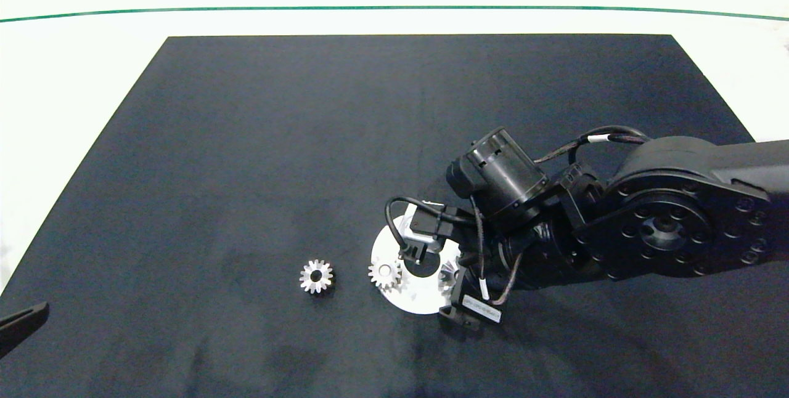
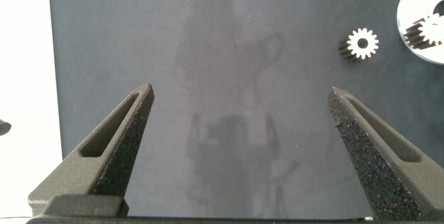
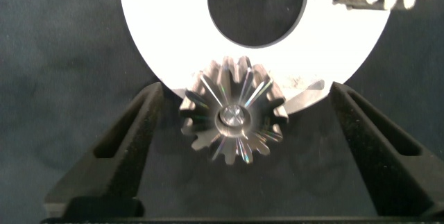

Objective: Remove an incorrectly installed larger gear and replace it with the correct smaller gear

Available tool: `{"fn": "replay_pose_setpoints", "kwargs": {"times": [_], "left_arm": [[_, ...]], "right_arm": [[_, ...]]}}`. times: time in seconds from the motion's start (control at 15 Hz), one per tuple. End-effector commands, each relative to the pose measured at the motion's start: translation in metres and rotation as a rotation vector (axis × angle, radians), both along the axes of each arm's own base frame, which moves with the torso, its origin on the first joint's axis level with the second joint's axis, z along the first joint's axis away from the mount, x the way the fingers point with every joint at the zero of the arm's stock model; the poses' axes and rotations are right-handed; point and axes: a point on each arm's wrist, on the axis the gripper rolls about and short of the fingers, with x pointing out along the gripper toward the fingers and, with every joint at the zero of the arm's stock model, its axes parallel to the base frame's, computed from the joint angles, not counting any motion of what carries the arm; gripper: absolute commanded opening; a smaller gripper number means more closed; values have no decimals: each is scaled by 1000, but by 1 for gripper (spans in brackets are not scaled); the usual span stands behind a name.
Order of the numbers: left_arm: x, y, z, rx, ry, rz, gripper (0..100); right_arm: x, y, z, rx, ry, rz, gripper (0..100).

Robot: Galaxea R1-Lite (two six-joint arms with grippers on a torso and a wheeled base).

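Note:
The larger gear [image 3: 234, 116], silver with long pointed teeth, sits on a pin at the rim of a white ring plate [image 3: 159, 16]. My right gripper [image 3: 246, 96] is open around it, one finger on each side, neither touching. From above, the larger gear [image 1: 448, 275] is half hidden under the right gripper [image 1: 447, 278]. One smaller gear [image 1: 385, 273] sits on the plate's [image 1: 419, 300] left side. Another smaller gear [image 1: 316, 276] lies loose on the mat, also seen from the left wrist as a smaller gear [image 2: 361, 44]. My left gripper [image 2: 241, 91] hangs open over bare mat.
A black mat [image 1: 246, 139] covers the table, with white tabletop around it. The left gripper [image 1: 21, 324] only shows at the lower left edge of the head view. The right arm [image 1: 666, 225] reaches in from the right above the mat.

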Motion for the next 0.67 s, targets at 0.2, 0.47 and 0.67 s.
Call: {"fn": "replay_pose_setpoints", "kwargs": {"times": [0.2, 0.47, 0.67], "left_arm": [[-1, 0, 0, 1, 1, -1, 100], [-2, 0, 0, 2, -5, -1, 100], [-2, 0, 0, 0, -4, 1, 100]], "right_arm": [[0, 1, 0, -13, -3, 3, 85], [-4, 8, -3, -23, -5, 21, 78], [-5, 9, -4, -27, -6, 24, 72]]}}
